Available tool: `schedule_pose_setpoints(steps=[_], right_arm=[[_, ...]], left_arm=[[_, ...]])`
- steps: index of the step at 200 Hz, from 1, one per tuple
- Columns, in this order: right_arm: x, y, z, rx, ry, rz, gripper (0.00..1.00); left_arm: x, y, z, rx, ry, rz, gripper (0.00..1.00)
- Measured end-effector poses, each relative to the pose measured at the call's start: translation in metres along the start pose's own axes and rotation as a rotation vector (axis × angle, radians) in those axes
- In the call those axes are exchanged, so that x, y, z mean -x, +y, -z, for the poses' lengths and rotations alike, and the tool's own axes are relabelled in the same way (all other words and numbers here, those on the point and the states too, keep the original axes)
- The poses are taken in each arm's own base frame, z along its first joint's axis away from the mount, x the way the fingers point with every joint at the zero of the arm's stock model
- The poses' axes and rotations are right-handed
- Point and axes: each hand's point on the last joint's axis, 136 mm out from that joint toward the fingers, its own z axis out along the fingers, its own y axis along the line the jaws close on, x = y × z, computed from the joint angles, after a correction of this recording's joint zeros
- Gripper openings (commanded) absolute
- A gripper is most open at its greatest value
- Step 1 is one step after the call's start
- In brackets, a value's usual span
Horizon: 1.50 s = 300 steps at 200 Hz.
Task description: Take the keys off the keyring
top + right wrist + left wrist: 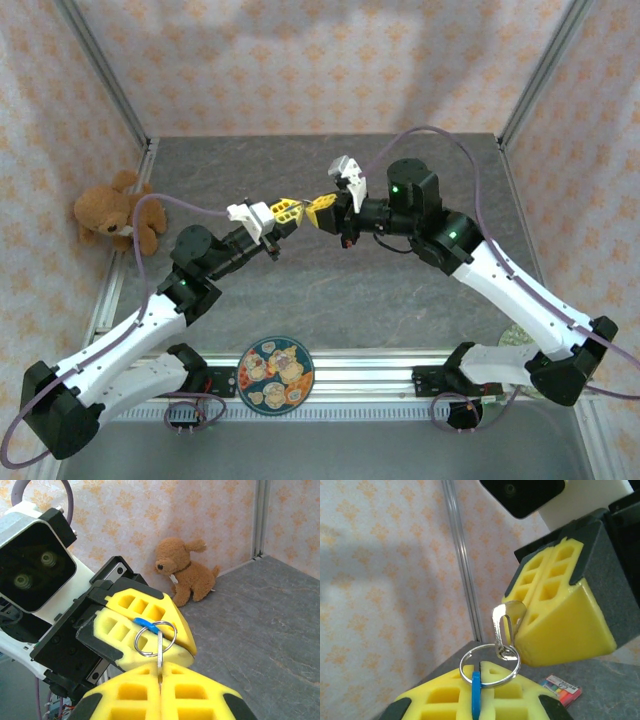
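grey mottled table (pixel 400 290) — yellow foam left fingers (pixel 437 700) pinch the blue keyring (pixel 476 697), right fingers (pixel 130 697) clamp the key (pixel 502 625).

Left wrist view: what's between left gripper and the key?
The keyring's metal ring, threaded through the key; left gripper pinches its blue tag. Right wrist view agrees.

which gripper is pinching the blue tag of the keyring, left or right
The left gripper: it clamps the keyring by its blue tag, whereas the right gripper pinches the pale key.
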Motion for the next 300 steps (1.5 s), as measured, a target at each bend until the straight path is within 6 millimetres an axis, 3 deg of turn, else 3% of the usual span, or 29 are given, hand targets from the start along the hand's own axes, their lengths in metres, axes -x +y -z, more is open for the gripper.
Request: schedule_pose_setpoints(steps=[18,72,110,140,174,254,300], right_arm=[[-0.0008,-0.0004,-0.0003,-0.001,0.001,0.003,0.00],[-0.0006,-0.0004,-0.0002,-0.001,0.000,0.003,0.00],[-0.0006,-0.0002,-0.0002,0.000,0.000,0.003,0.00],[-0.0006,0.0000,-0.0002,0.002,0.000,0.003,0.00],[-0.0007,0.0005,-0.0002,0.005,0.001,0.002,0.00],[0.0016,-0.0003,-0.0002,0.000,-0.009,0.007,0.00],[0.0034,-0.0025,0.0041,-0.026,-0.026,0.015,0.00]], left_arm=[[-0.0037,-0.0012,0.0001,-0.006,0.015,0.010,0.21],[-0.0073,-0.0041,0.0002,-0.022,0.029,0.021,0.23],[-0.0069,-0.0040,-0.0012,-0.024,0.028,0.021,0.37],[-0.0077,-0.0035,-0.0028,-0.024,0.026,0.017,0.37],[-0.0056,-0.0028,-0.0042,-0.022,0.012,0.012,0.35],[-0.0008,-0.0054,-0.0053,-0.033,-0.005,0.006,0.00],[-0.0003,-0.0057,-0.0058,-0.037,0.006,0.011,0.00]])
